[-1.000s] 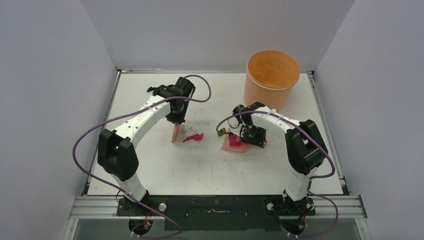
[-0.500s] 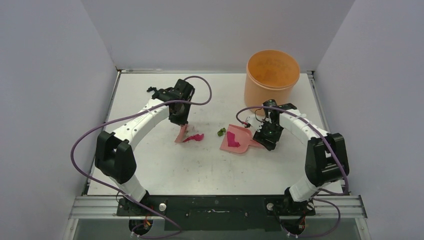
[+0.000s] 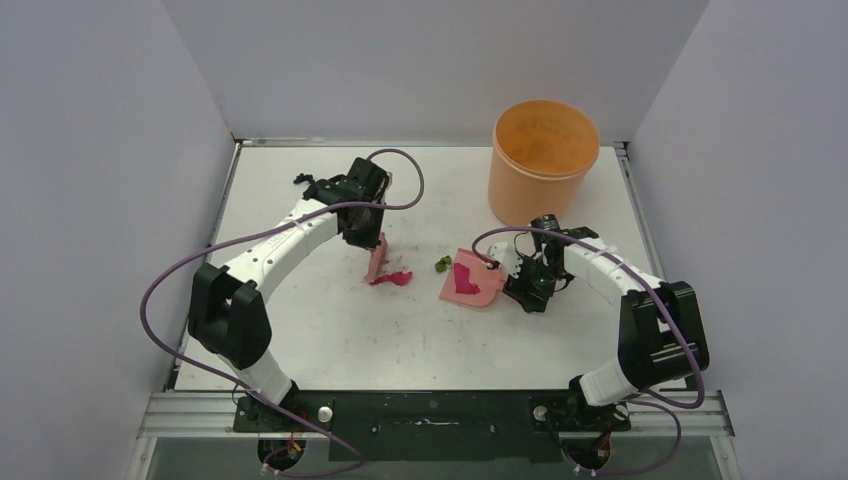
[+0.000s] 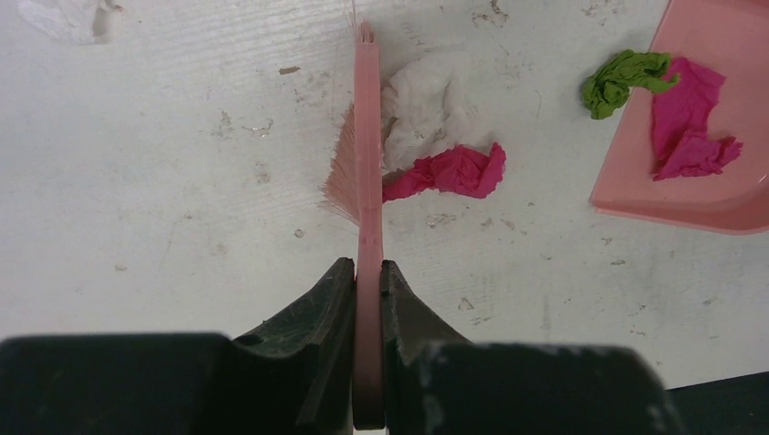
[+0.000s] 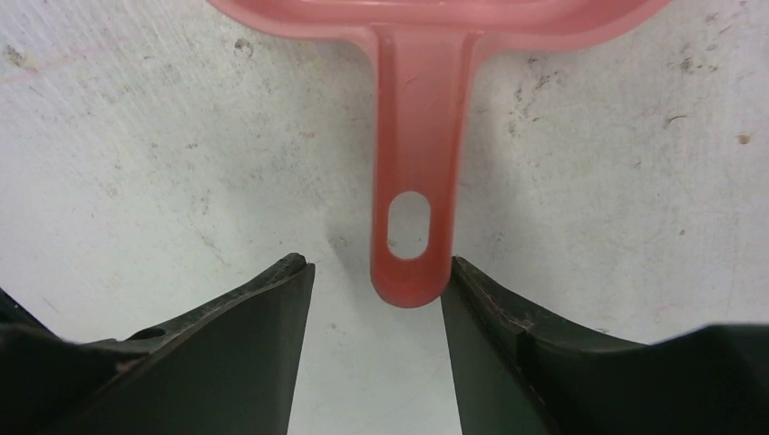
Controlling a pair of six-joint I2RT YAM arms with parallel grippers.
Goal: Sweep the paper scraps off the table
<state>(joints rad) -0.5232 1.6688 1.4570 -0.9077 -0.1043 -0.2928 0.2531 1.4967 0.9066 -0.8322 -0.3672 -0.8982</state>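
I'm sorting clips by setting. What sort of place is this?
Probably a robot lab test cell: grey walls box in a scuffed white table, with the left arm and right arm bolted at its near edge.

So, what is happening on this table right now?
The left pincer is shut on a pink brush, whose bristles rest on the table beside a white scrap and a magenta scrap. The right pincer is open around the end of the dustpan handle, not gripping it. A second magenta scrap lies in the dustpan, and a green scrap sits at its lip. An orange bucket stands far right.
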